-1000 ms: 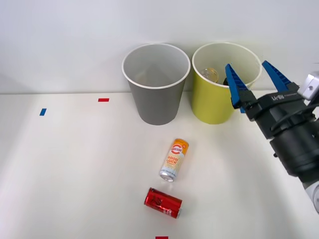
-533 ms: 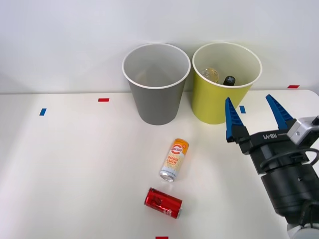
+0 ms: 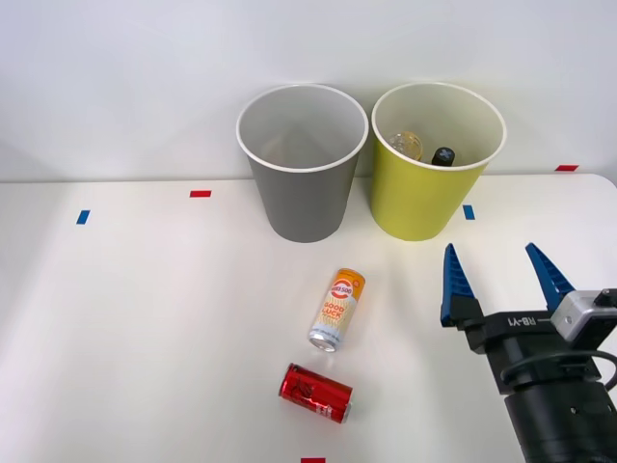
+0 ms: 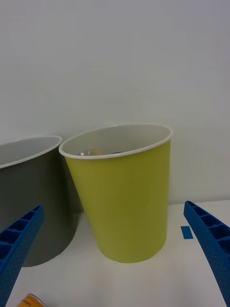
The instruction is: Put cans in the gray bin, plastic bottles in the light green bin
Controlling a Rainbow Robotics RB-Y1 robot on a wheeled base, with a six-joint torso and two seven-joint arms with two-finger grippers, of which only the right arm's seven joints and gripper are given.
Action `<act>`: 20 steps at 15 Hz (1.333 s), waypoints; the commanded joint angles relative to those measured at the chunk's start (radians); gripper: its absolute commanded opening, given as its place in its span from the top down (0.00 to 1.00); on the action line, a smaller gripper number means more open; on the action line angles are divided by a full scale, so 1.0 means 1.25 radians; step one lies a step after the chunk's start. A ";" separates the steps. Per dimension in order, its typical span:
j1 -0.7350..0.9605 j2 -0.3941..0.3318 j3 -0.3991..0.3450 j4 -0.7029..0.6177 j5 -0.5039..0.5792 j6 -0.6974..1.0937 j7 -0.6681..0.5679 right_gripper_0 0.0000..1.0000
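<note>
- Front view: the right gripper (image 3: 504, 282) sits low at the table's right side, its two blue ribbed fingers (image 3: 453, 285) spread wide and pointing up toward the bins, with nothing between them.
- The gray bin (image 3: 304, 183) stands upright at the back of the white table (image 3: 145, 318), just beside the light green bin (image 3: 424, 193) on its right; their rims nearly touch.
- Inside the light green bin a black bottle cap (image 3: 442, 155) and a rounded clear bottle part (image 3: 407, 145) show above the near rim.
- The orange-and-white can (image 3: 336, 310) with "GOOD LUCK" print lies on its side in front of the gray bin, apart from it, its silver end toward the robot.
- The red can (image 3: 315, 393) lies on its side just nearer the robot than the orange-and-white can, close to it but not touching, and well to the left of the gripper.
- Small red tape marks (image 3: 200, 194) and blue tape marks (image 3: 83, 217) are stuck flat on the table.
- Right wrist view: the light green bin (image 4: 125, 201) stands between the open fingers (image 4: 211, 247), the gray bin (image 4: 33, 201) beside it, and a blue tape mark (image 4: 187, 232) lies on the table near the green bin's base.
</note>
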 commanded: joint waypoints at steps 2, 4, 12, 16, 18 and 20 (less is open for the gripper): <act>0.077 0.047 -0.015 0.000 0.102 0.001 0.000 0.00; 0.085 0.051 -0.019 0.000 0.112 0.000 0.001 0.00; 0.135 0.093 -0.087 0.001 0.280 0.049 -0.010 0.00; 0.169 0.166 -0.099 0.003 0.528 0.052 -0.260 0.00; 0.183 0.177 -0.104 0.003 0.651 0.051 -0.419 0.00; 0.203 0.183 -0.104 0.003 0.747 0.030 -0.548 0.00</act>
